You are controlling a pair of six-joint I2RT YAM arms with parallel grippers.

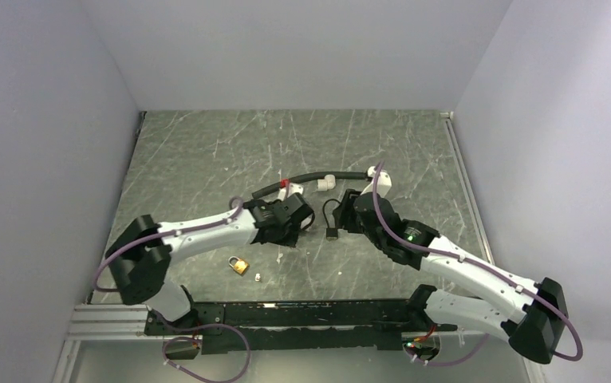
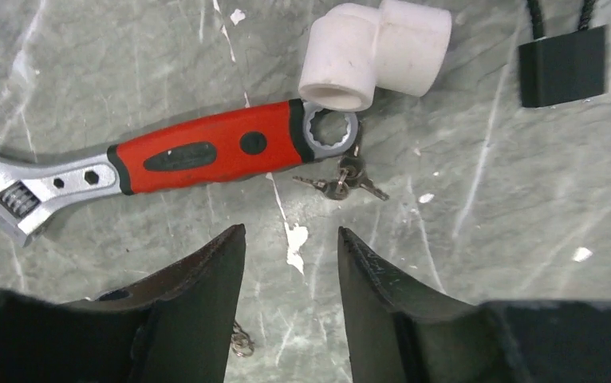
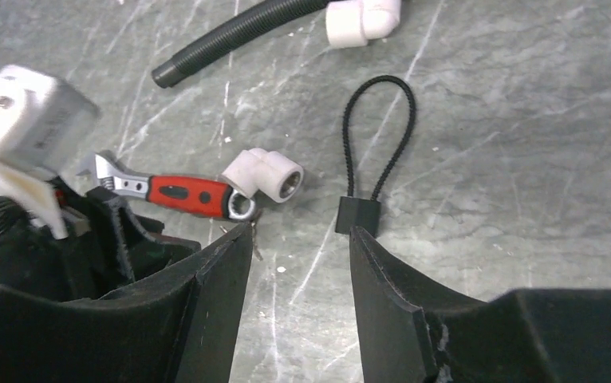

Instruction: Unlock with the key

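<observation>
Here, pale walls (image 1: 286, 48) flank the scratched table (image 1: 206, 152) holding the key (image 2: 336, 187).

Maybe two keys (image 2: 338, 185), two elbows (image 3: 264, 175), one wrench (image 2: 199, 152), hose (image 3: 230, 36), padlock (image 1: 239, 264).

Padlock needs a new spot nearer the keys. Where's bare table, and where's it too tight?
Free: the far stretch of table beyond the black hose, and the near patch between the brass padlock and the right arm. Crowded: the middle, where the wrench, white elbow, keys and black cable lock lie close together.
</observation>
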